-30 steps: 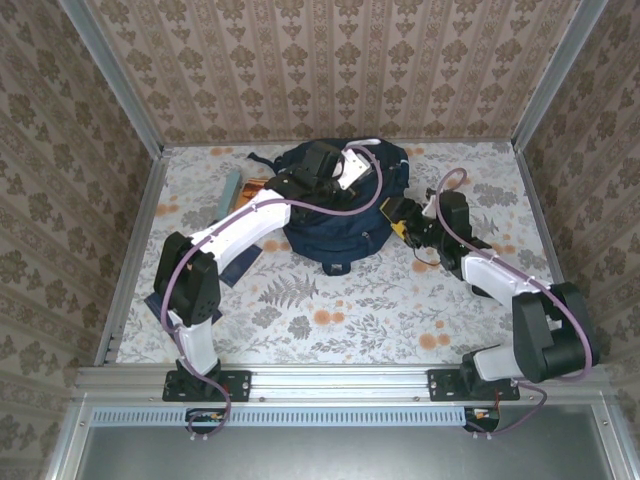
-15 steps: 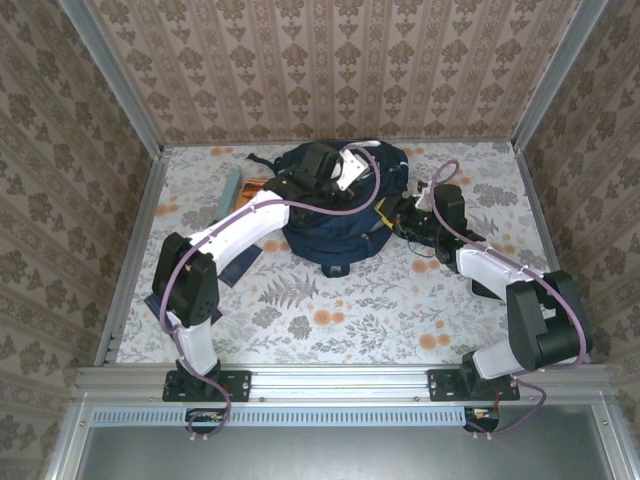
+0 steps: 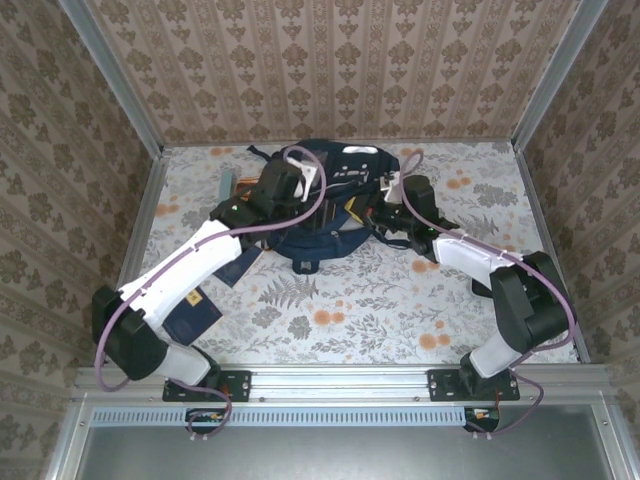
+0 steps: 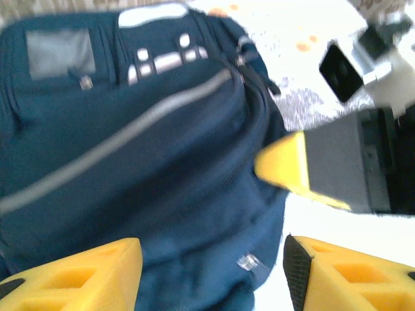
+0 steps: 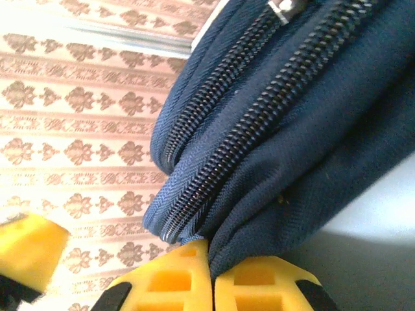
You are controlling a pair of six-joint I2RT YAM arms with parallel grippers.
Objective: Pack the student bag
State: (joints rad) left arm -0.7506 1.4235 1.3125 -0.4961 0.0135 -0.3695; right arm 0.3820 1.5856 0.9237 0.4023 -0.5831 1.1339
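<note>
1. My right jaws are closed, pinching a fold of the student bag (image 5: 324, 129) just below its zipper (image 5: 259, 120). A hard pull could slip the thin fabric free.
2. My left jaws stand open and empty above the bag's front, so nothing steadies that side.
3. The bag lies on the tabletop (image 3: 380, 300) between my arms. A tug might drag the whole bag.
</note>
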